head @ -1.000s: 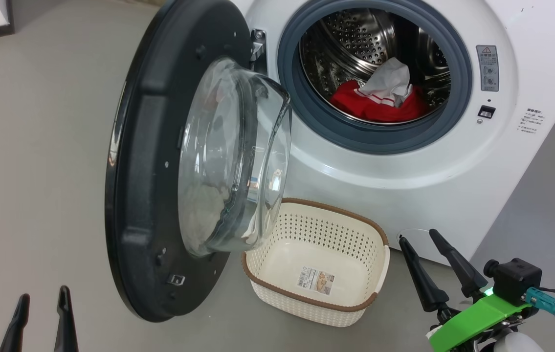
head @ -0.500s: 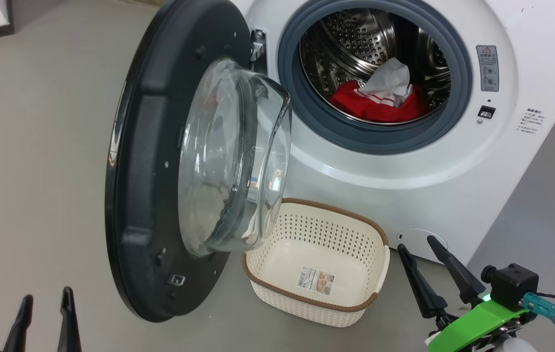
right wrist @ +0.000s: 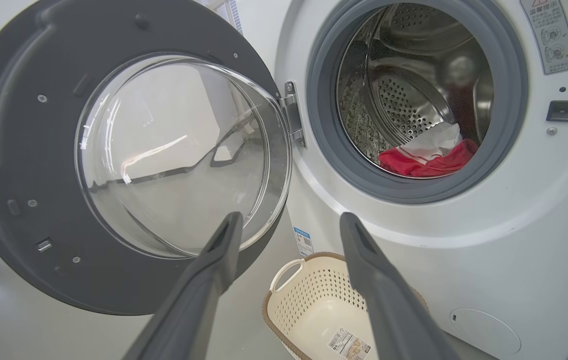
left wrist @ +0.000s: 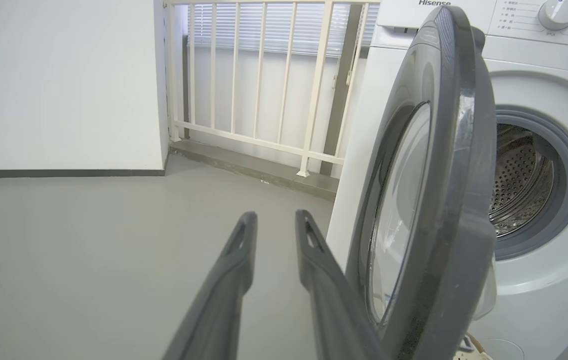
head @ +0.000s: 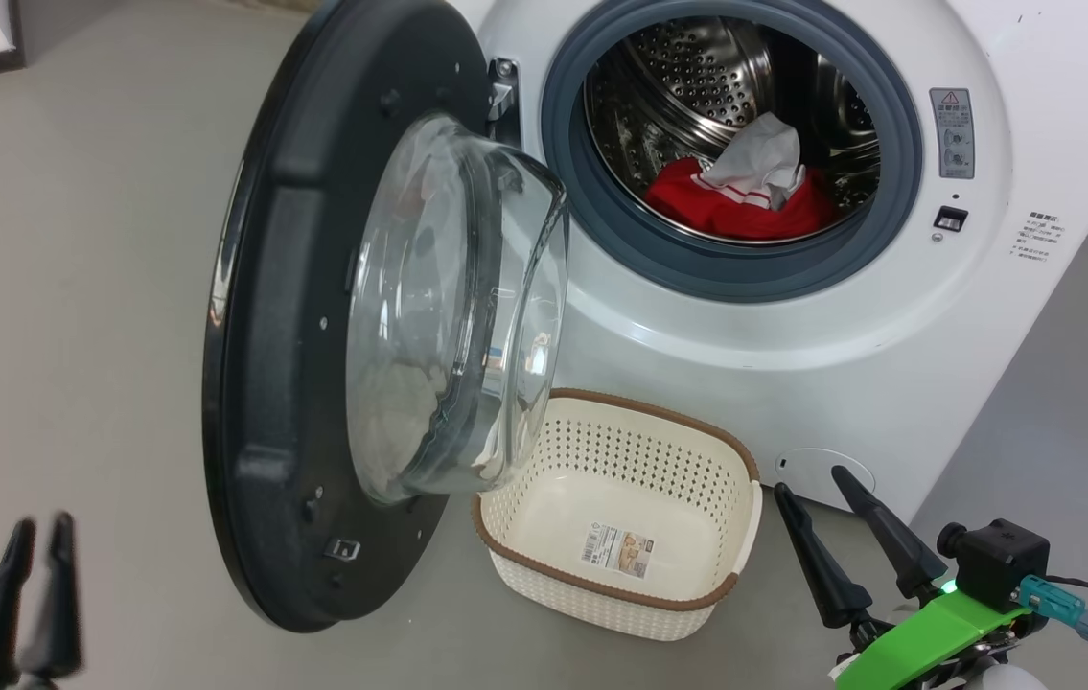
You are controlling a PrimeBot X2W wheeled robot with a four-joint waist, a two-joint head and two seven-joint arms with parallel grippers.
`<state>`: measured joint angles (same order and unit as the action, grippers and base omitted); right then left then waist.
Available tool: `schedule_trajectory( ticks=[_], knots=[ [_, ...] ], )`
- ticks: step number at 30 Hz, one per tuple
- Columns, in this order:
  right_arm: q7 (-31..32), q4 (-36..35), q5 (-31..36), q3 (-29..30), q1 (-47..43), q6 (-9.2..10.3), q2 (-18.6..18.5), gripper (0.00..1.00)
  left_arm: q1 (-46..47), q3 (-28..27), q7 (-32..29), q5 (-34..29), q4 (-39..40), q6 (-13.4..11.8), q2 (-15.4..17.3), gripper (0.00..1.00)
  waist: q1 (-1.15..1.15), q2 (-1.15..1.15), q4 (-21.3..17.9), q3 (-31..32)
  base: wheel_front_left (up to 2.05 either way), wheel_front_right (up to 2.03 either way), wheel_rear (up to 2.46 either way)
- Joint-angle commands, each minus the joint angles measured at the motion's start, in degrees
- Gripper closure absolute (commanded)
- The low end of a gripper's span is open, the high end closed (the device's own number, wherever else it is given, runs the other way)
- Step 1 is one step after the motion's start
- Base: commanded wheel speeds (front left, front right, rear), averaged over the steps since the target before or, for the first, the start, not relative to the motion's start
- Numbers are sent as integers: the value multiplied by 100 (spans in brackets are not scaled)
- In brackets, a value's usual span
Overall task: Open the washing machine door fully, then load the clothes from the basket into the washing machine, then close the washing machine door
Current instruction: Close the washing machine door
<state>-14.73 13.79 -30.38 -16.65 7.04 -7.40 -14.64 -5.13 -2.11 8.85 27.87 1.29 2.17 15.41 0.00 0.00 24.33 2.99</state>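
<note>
In the head view the washing machine door (head: 266, 402) stands swung wide on its hinge at the left of the washing machine (head: 793, 383). The clothes (head: 745, 206) lie red and white in the bottom of the drum (head: 687, 86). The basket (head: 601, 594) sits on the floor (head: 74, 287) just below the opening, with nothing in it but its label sticker (so opening and loading both look done). The left claw (head: 43, 525), blurred at the lower left, has its fingers close together with nothing between them, apart from the door's outer side. The right claw (head: 807, 481), at the lower right, is spread wide and empty near the basket's right end. In the left wrist view the left claw (left wrist: 274, 215) shows a narrow gap, grips nothing, and points over the floor with the door (left wrist: 464, 150) edge-on just to its right, apparently untouched. In the right wrist view the right claw (right wrist: 290, 216), wide apart and empty, faces the door's inner side (right wrist: 13, 150), the clothes (right wrist: 429, 160) in the drum and the bare basket (right wrist: 284, 270) below. What is left, by my reading, is the closing. The door has to swing round onto the grey seal (right wrist: 324, 150) and latch, and the left claw seems better placed to push it.
</note>
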Motion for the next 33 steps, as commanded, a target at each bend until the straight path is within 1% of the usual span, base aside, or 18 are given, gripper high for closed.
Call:
schedule_trajectory(
  ticks=[1,3,7,10,13,15,18,23,28,33],
  knots=[
    [-27,-128,-7,-122,85,-9,-66,0,444,-264,-112,109,230,72,238,100,0,0,-2,-4,0,0,0],
    [-27,-130,-5,-122,86,-9,-66,0,520,-291,-204,190,285,97,285,100,0,0,-4,-6,0,0,0],
    [-27,-134,-4,-125,92,-9,-69,0,858,-471,-641,711,406,165,408,100,0,0,-23,-18,0,0,0],
    [-27,-135,-8,-125,95,-9,-69,0,1148,-659,-1105,1376,375,167,391,100,0,0,-49,-28,0,0,0],
    [-27,-135,-11,-119,96,-9,-69,0,1459,-897,-1712,2343,247,41,220,100,0,0,-79,-35,0,0,0],
    [-27,-136,-10,-112,95,-9,-66,0,1649,-1058,-2130,2961,141,-127,116,100,0,0,-102,-37,0,0,0],
    [-27,-137,-8,-105,107,-9,-61,0,1887,-1298,-2674,3729,-59,-428,21,100,0,0,-143,-52,0,0,0],
    [-27,-137,-16,-97,118,-9,-58,0,2181,-1627,-3412,4680,-406,-983,-56,100,0,0,-214,-71,0,0,0],
    [-27,-131,-24,-86,136,-9,-72,0,2383,-1805,-3982,5296,-608,-1540,-104,100,0,0,-288,-86,0,0,0],
    [-27,-122,-26,-94,156,-9,-63,0,2469,-1777,-4314,5554,-608,-1906,-166,100,0,0,-393,-85,0,0,0]
  ],
)
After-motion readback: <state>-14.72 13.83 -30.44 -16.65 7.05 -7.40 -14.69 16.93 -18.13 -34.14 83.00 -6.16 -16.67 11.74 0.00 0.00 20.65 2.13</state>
